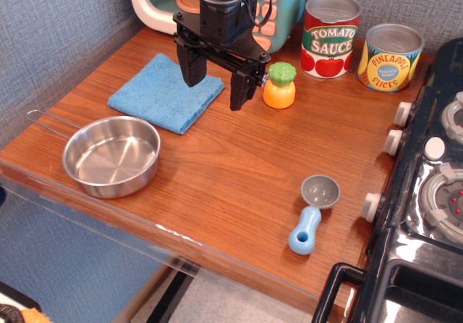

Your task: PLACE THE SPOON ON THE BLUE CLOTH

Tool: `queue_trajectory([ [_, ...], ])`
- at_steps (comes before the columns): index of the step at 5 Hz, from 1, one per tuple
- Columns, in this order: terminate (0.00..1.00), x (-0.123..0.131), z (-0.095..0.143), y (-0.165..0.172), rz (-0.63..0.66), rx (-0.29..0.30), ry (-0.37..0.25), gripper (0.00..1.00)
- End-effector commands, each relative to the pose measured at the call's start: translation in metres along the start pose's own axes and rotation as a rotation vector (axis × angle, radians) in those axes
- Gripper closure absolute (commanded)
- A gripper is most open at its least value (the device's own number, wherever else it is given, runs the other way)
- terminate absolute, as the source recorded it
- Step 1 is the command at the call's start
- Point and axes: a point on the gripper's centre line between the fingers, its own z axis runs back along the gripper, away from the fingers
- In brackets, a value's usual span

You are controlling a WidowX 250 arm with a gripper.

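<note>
1. The spoon (312,214) lies flat on the worktop (231,171) near the front edge, toward the right side, close beside the toy stove (427,193).
2. Its long axis runs roughly front to back with a slight lean: the grey bowl points toward the back and a little right, the light-blue handle toward the front edge.
3. The blue cloth (163,91) lies flat near the back left corner, well apart from the spoon, with nothing resting on it.
4. The hand (217,84) hangs above the cloth's right edge, its fingers spread and gripping nothing.
5. Judged from this, no part of the task is done: reaching the spoon, picking it up, carrying it and setting it down all remain.
6. A steel pan (112,156) sits near the front left; a toy pineapple (280,85) and two cans (362,44) stand along the back.
</note>
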Motion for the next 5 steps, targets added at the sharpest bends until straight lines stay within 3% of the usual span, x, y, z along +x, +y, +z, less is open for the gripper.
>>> queue_trajectory([
  [1,0.0,0.0,0.0,0.0,0.0,0.0,0.0,0.0],
  [2,0.0,-0.004,0.003,-0.015,-0.031,0.026,-0.026,0.0],
  [3,0.0,-0.01,0.004,-0.035,-0.04,-0.007,-0.038,0.0],
  [5,0.0,-0.041,0.007,-0.117,-0.176,-0.101,0.001,0.0],
])
